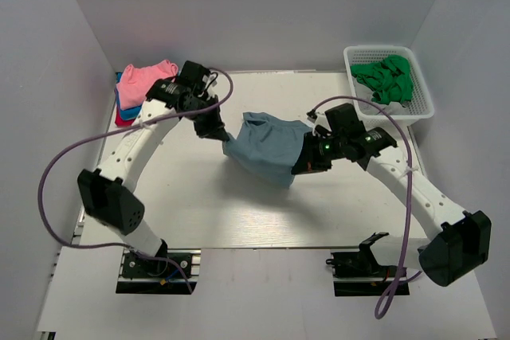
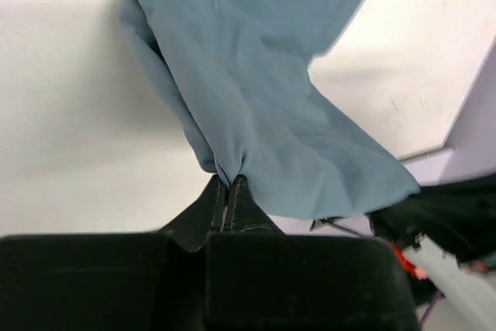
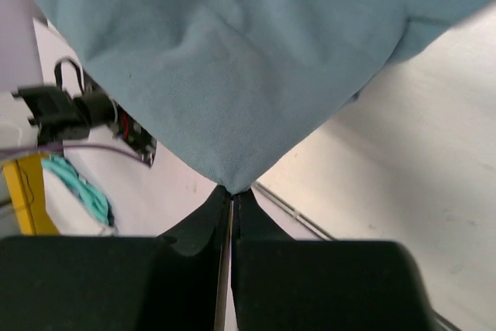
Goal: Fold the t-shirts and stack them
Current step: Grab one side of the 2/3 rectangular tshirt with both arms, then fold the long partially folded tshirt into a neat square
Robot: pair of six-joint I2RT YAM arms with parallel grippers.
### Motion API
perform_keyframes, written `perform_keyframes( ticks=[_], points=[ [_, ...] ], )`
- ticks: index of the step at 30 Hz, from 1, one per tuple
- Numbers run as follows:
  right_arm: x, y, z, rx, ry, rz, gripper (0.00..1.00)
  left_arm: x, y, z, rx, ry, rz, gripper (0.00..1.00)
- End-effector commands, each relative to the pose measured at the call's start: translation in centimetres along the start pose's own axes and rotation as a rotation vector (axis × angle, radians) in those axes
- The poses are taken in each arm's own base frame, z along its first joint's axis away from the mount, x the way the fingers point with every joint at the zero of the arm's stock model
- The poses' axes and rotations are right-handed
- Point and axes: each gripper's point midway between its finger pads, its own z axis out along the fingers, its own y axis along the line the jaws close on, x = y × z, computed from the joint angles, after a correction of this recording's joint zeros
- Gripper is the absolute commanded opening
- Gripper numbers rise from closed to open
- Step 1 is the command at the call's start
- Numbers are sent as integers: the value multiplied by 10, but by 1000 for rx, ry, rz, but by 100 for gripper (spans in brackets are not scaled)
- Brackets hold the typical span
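Note:
A slate-blue t-shirt (image 1: 267,146) hangs bunched between my two grippers above the middle of the table. My left gripper (image 1: 217,131) is shut on its left edge; the left wrist view shows the cloth (image 2: 256,91) pinched at the fingertips (image 2: 229,182). My right gripper (image 1: 307,161) is shut on its right corner; the right wrist view shows the cloth (image 3: 232,60) drooping from the closed tips (image 3: 232,191). A folded pile with a pink shirt (image 1: 147,79) on top, bright blue and red ones (image 1: 123,113) under it, lies at the back left.
A white mesh basket (image 1: 418,101) at the back right holds crumpled green cloth (image 1: 386,79). White walls close in the table (image 1: 239,212) on the left, back and right. Cables loop off both arms.

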Motion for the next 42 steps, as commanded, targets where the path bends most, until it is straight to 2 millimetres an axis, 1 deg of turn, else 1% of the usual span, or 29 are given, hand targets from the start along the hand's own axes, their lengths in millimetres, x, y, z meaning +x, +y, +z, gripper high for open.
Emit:
perform_keyframes(
  ticks=[1,4,6,8,9,11,13,14,16,17,18,19,20,22,26,27,28,29,30,31,32,33,34,35,37,38,39,40,42],
  points=[
    [-38,5,-15,26,-129,-4,0,-31,2,2,-79,-58,-7,0],
    [-50,-3,-14,32,-142,22,0,-52,-5,13,-95,-70,3,0],
    [-51,-4,-8,14,-130,17,0,-58,-6,20,-101,-61,10,0],
    [-55,-11,-1,15,-124,28,0,-64,-1,32,-121,-38,4,0],
    [-60,-12,0,17,-143,23,0,-64,1,35,-138,-30,1,0],
    [-74,-17,0,26,-182,21,0,-75,0,39,-133,-46,-4,0],
    [-87,-21,-1,38,-217,17,0,-82,-8,50,-91,-43,0,0],
    [-90,-25,1,47,-220,28,0,-85,-10,51,-87,-48,1,0],
    [-96,-31,3,56,-229,41,0,-99,-16,53,-65,-70,-9,0],
    [-104,-31,0,46,-260,42,0,-104,-17,54,-64,-87,-6,0],
    [-106,-35,3,51,-261,52,0,-113,-24,52,-43,-118,3,0],
    [-109,-35,3,46,-270,52,0,-117,-29,50,-23,-132,9,0],
    [-114,-41,3,54,-280,64,0,-126,-31,53,-4,-150,7,0],
    [-118,-40,3,48,-286,65,0,-132,-35,57,20,-164,14,0],
    [-130,-55,5,58,-292,85,0,-146,-41,72,53,-197,27,0],
    [-139,-61,3,64,-311,94,0,-155,-47,71,75,-230,37,0],
    [-142,-66,6,71,-308,101,0,-158,-48,82,87,-223,39,0],
    [-149,-66,5,66,-325,96,0,-162,-52,84,103,-231,44,0],
    [-154,-72,3,71,-339,117,0,-173,-59,85,131,-273,58,0],
    [-157,-79,9,75,-331,130,0,-176,-64,89,158,-277,77,0],
    [-166,-84,7,75,-345,139,0,-186,-72,99,207,-298,95,0],
    [-166,-86,6,77,-348,142,0,-188,-73,102,208,-299,96,0],
    [-172,-95,9,96,-345,153,0,-195,-85,104,269,-313,119,0],
    [-174,-100,9,105,-345,161,0,-199,-88,116,291,-308,127,0],
    [-182,-116,12,132,-354,187,0,-209,-96,127,338,-330,139,0],
    [-182,-124,15,137,-345,204,0,-212,-100,132,362,-332,118,0],
    [-183,-130,17,139,-344,230,0,-209,-98,149,379,-302,110,0],
    [-186,-139,19,152,-345,249,0,-215,-105,150,413,-320,128,0],
    [-185,-149,26,172,-335,274,0,-216,-108,159,450,-316,145,0]
  ],
)
